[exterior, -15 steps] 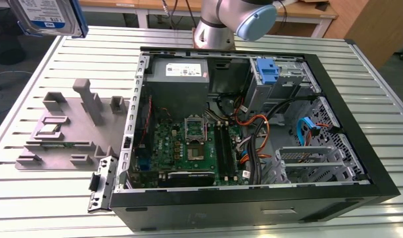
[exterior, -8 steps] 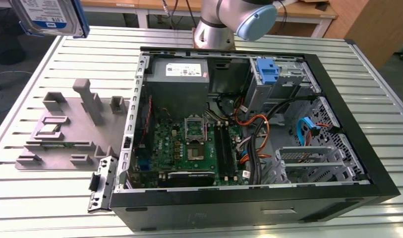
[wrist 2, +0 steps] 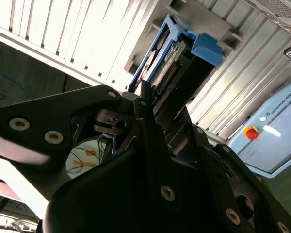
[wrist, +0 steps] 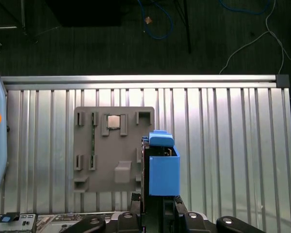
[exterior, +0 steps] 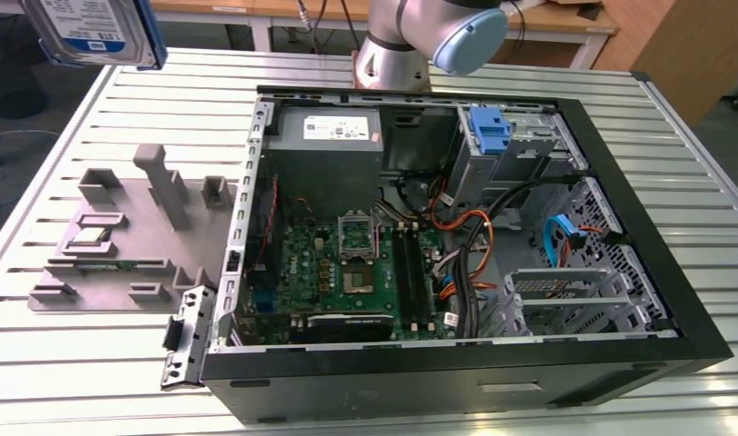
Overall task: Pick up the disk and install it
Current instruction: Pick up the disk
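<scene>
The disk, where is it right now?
The disk hangs in the pincer at the exterior view's top left, above the grey holder plate left of the open computer case.

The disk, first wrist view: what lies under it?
The disk hangs above the slatted table, overlapping one edge of the grey fixture plate. That edge strip and the slats directly beneath are covered by it.

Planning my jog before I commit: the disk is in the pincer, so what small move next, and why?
Probably a short traverse toward the exterior view's right. The pincer is shut on the disk, which hangs above the table near the grey fixture, while the open computer case lies to that side, its drive cages uncovered.
</scene>
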You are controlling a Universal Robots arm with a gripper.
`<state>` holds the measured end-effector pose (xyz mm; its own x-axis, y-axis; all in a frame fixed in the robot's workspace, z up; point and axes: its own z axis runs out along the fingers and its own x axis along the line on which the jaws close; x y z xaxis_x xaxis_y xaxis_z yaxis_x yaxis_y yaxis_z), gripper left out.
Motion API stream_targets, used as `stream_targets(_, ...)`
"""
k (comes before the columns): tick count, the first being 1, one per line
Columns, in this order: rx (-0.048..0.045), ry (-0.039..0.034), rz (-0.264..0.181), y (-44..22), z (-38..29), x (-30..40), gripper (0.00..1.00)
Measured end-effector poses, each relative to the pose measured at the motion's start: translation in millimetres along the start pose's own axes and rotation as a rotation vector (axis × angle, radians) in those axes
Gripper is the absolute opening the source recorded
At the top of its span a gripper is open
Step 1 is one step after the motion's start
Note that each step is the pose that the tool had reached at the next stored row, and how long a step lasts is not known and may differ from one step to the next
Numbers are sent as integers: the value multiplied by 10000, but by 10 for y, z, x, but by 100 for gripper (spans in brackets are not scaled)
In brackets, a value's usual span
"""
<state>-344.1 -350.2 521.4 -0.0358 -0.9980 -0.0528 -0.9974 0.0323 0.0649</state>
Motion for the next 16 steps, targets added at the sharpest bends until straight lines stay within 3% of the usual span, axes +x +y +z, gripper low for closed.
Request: stream_targets(16,-1,0,-1,-49,-3,-2,35)
